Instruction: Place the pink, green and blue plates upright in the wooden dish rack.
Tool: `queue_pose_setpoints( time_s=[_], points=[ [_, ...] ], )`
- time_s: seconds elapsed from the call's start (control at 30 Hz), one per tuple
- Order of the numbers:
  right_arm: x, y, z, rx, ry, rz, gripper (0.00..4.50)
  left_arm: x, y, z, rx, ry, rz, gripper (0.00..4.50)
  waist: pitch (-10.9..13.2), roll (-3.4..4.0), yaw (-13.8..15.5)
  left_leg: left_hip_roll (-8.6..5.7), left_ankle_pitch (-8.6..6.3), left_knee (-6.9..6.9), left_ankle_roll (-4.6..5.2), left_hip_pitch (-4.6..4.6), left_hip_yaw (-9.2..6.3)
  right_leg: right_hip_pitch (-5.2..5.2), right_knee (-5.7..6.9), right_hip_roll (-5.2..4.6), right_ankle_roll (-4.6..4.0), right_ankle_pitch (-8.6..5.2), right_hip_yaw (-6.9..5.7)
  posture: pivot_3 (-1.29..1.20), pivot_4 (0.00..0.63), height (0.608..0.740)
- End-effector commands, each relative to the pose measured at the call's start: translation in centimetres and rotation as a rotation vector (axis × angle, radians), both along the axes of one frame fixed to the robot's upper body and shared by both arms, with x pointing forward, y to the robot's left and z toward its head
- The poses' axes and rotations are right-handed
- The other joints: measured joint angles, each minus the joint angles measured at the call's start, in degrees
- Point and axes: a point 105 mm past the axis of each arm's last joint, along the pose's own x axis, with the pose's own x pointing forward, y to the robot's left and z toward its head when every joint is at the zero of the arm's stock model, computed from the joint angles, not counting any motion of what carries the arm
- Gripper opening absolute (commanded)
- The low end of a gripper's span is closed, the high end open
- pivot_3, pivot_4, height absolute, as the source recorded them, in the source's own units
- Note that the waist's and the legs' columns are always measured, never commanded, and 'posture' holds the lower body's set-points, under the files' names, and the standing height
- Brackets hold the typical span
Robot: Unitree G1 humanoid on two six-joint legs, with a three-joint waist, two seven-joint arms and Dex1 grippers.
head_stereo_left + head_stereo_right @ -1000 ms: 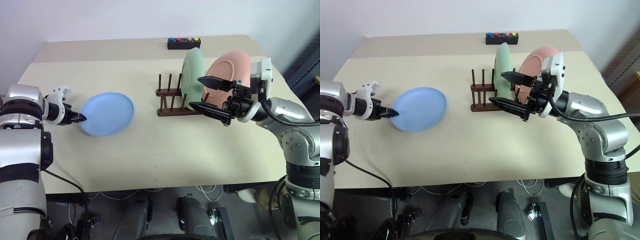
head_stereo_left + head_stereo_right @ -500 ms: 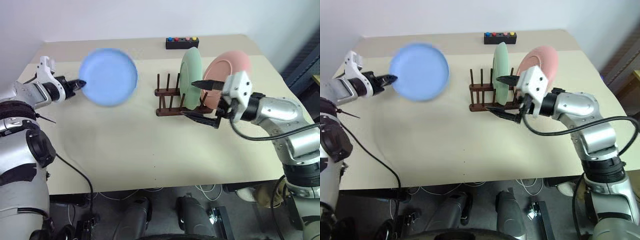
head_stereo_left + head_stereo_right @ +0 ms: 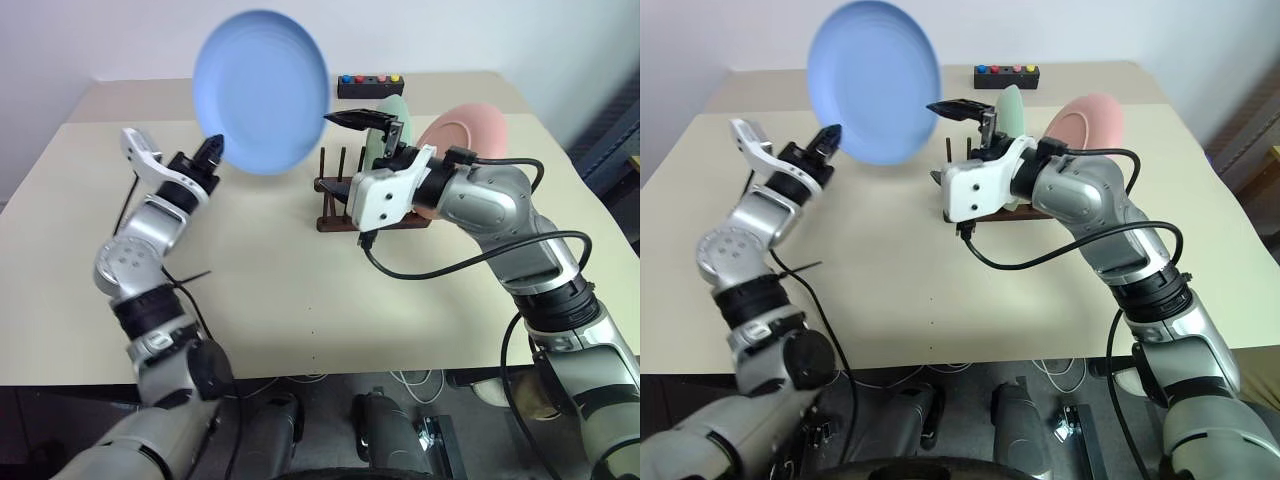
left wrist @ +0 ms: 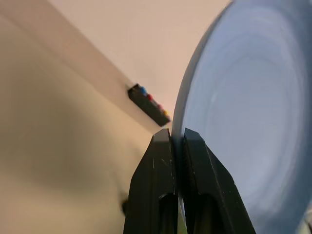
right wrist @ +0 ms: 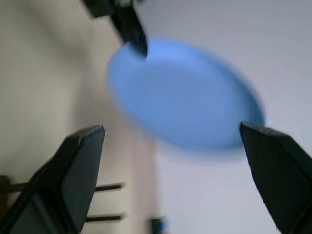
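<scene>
**Blue plate held up, two plates in the rack**

The left gripper (image 3: 214, 150) was shut tight on the rim of the blue plate (image 3: 261, 92). It held the plate up in the air, above the table (image 3: 250, 290), with the plate's round face turned toward the camera. In the left wrist view the two black fingers (image 4: 158, 195) pinched the plate's edge between them.

The right gripper (image 3: 362, 150) was wide open and held nothing. One finger pointed toward the blue plate's rim, close to it. In the right wrist view the blue plate sat between the two open fingers, farther off.

The wooden dish rack (image 3: 338, 190) stood on the table behind the right gripper. The green plate (image 3: 392, 110) stood upright in it. The pink plate (image 3: 470, 125) stood just beside the green one, on the rack's right end, partly hidden by the right arm. The pegs on the rack's left side had no plate.

A small black box (image 3: 368, 86) with coloured buttons sat at the far edge of the table.
</scene>
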Motion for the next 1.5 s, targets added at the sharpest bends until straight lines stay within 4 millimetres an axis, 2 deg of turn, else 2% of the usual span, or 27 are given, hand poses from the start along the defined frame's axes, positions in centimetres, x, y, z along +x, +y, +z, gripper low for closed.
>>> queue_pose_setpoints(
  time_s=[0.03,0.27,0.43,0.53,0.6,0.67,0.87,1.0,1.13,1.27,1.33,1.43,1.5],
  points=[
    [0.2,0.2,1.0,-0.025,-0.117,-0.015,4.50,-2.0,-1.1,3.9,0.072,-0.160,0.027,0.05,0.0,0.00,-0.3,0.00,0.02,-0.01,-0.03,0.01,0.02,0.00,0.01,0.02,-0.03,0.02,0.02,0.00,0.150,0.740],
    [0.4,0.7,-0.9,-0.119,-0.132,0.012,4.50,-2.6,-2.0,4.1,0.049,-0.161,0.017,0.05,0.0,0.01,-0.3,0.13,0.08,-0.03,-0.14,0.14,0.03,0.09,0.00,0.30,-0.14,0.09,0.04,0.00,0.150,0.740],
    [1.4,0.7,0.1,-0.108,-0.170,-0.020,4.50,-2.6,-2.7,3.7,0.106,-0.152,0.011,0.05,0.0,0.01,-0.2,0.13,0.09,-0.03,-0.15,0.13,0.02,0.09,-0.01,0.31,-0.16,0.10,0.04,0.00,0.150,0.740],
    [2.0,0.8,-0.2,-0.118,-0.175,-0.039,4.50,-2.8,-3.5,3.6,0.120,-0.153,-0.009,0.05,0.0,0.00,-0.2,0.13,0.09,-0.05,-0.15,0.13,0.02,0.08,-0.03,0.33,-0.17,0.11,0.04,0.00,0.150,0.740],
    [2.4,0.7,-0.7,-0.114,-0.140,-0.055,3.95,-3.0,-4.1,3.6,0.128,-0.158,-0.030,0.00,0.0,0.00,-0.2,0.13,0.09,-0.06,-0.15,0.13,0.01,0.09,-0.05,0.33,-0.17,0.11,0.04,0.00,0.150,0.740],
    [2.6,0.7,-0.8,-0.109,-0.134,-0.064,3.20,-3.1,-4.7,3.5,0.138,-0.160,-0.054,0.00,0.0,0.01,-0.2,0.13,0.10,-0.07,-0.16,0.13,0.01,0.09,-0.05,0.33,-0.17,0.11,0.04,0.00,0.150,0.740],
    [2.6,0.6,-0.3,-0.087,-0.135,-0.068,0.09,-3.1,-5.0,3.4,0.174,-0.161,-0.054,0.00,0.0,0.02,-0.3,0.19,0.10,-0.07,-0.17,0.13,0.01,0.08,-0.05,0.38,-0.20,0.12,0.04,0.00,0.150,0.740],
    [2.6,0.4,0.0,-0.080,-0.145,-0.071,0.04,-3.1,-5.2,3.4,0.175,-0.162,-0.067,0.00,0.0,0.02,-0.2,0.19,0.11,-0.08,-0.18,0.14,0.02,0.08,-0.05,0.39,-0.21,0.13,0.05,0.00,0.150,0.740],
    [2.8,0.0,0.6,-0.069,-0.173,-0.086,0.00,-3.3,-5.7,3.8,0.145,-0.190,-0.115,1.42,0.0,0.02,-0.2,0.19,0.11,-0.08,-0.18,0.14,0.02,0.08,-0.06,0.39,-0.21,0.13,0.05,0.00,0.150,0.740],
    [2.9,-0.4,1.9,-0.026,-0.203,-0.099,0.00,-3.3,-4.9,3.7,0.200,-0.204,-0.119,3.48,0.0,0.02,-0.3,0.19,0.11,-0.09,-0.18,0.14,0.02,0.08,-0.06,0.39,-0.21,0.13,0.05,0.00,0.150,0.740],
    [2.9,-0.7,2.8,0.006,-0.222,-0.104,0.00,-3.0,-3.3,3.6,0.217,-0.214,-0.098,4.47,0.0,0.02,-0.5,0.21,0.11,-0.12,-0.19,0.14,0.03,0.07,-0.05,0.41,-0.22,0.14,0.06,0.00,0.150,0.740],
    [2.7,-1.0,4.7,0.070,-0.258,-0.103,0.00,-2.5,-1.0,3.4,0.275,-0.211,-0.050,4.47,0.0,0.03,-0.5,0.30,0.14,-0.16,-0.24,0.15,0.03,0.03,-0.06,0.49,-0.30,0.18,0.05,0.00,0.150,0.740],
    [2.3,-1.2,6.5,0.164,-0.270,-0.093,0.00,-2.5,-0.2,3.5,0.264,-0.239,-0.066,4.47,0.0,0.04,-0.4,0.33,0.15,-0.19,-0.25,0.14,0.03,0.01,-0.06,0.51,-0.33,0.19,0.05,0.00,0.150,0.740]
  ],
)
